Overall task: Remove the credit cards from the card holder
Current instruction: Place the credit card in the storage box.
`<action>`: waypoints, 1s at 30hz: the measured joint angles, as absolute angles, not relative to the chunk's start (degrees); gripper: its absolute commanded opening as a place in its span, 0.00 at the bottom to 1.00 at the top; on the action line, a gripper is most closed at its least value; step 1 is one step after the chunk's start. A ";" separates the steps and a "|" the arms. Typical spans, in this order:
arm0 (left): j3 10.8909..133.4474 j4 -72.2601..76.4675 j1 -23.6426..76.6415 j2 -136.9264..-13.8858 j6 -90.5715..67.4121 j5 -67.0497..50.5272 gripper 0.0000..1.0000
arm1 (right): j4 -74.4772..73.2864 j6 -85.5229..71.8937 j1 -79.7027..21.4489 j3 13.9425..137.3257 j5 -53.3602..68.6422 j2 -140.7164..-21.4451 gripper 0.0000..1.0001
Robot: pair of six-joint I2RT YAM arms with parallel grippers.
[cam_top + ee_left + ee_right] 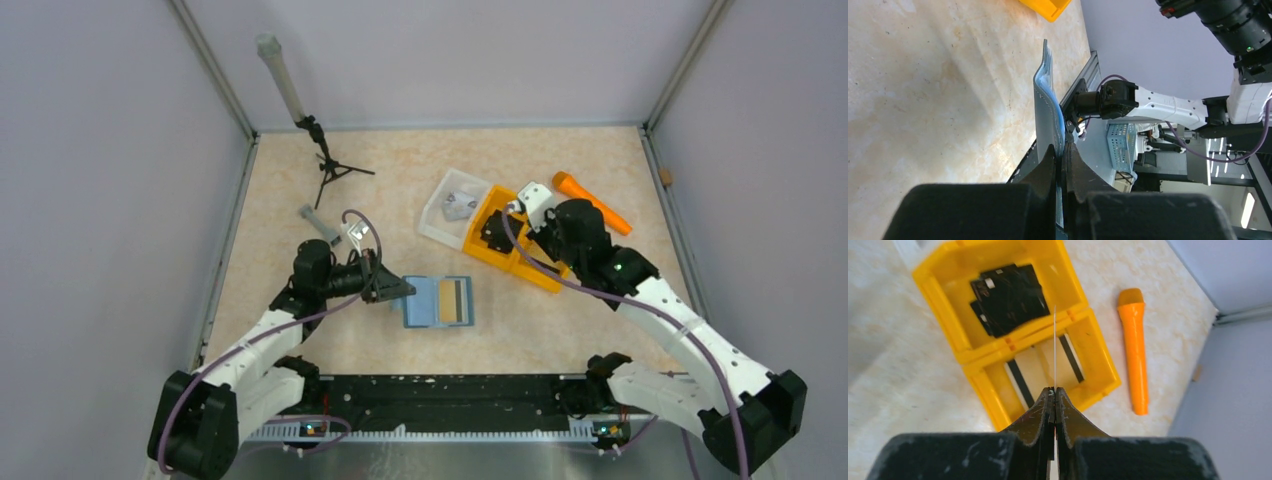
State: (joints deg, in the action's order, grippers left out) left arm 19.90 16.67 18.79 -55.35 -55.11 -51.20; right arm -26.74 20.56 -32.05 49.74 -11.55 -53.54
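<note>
Both grippers were closed. From the top, the card holder (438,301) lay open near the middle of the counter (520,335), with the left gripper (400,291) at its 9 o'clock edge and the right gripper (497,232) over the orange bin (478,248) toward 1 o'clock. The left wrist view showed that gripper pinched on the holder's edge, lifting it slightly. In the right wrist view, the gripper clamped a thin card (1055,350), seen edge-on, above the bin's nearer compartment.
</note>
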 measured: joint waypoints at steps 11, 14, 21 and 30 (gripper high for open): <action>21.34 11.44 18.79 -53.36 -51.70 -51.33 0.00 | -24.56 34.81 -32.03 48.88 -23.35 -64.58 0.00; 21.34 11.35 18.79 -53.36 -51.42 -51.35 0.00 | -22.63 36.93 -31.83 47.66 -24.38 -66.43 0.00; 21.34 10.90 18.79 -53.36 -51.03 -51.48 0.00 | -15.66 41.10 -28.56 46.28 -24.47 -72.12 0.00; 21.34 9.80 18.79 -53.36 -50.54 -51.62 0.00 | -11.42 45.17 -27.00 43.57 -23.88 -73.95 0.00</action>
State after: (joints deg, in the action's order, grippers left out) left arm 21.34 9.80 18.79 -53.36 -50.54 -51.62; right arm -11.42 45.17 -27.00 43.57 -23.88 -73.95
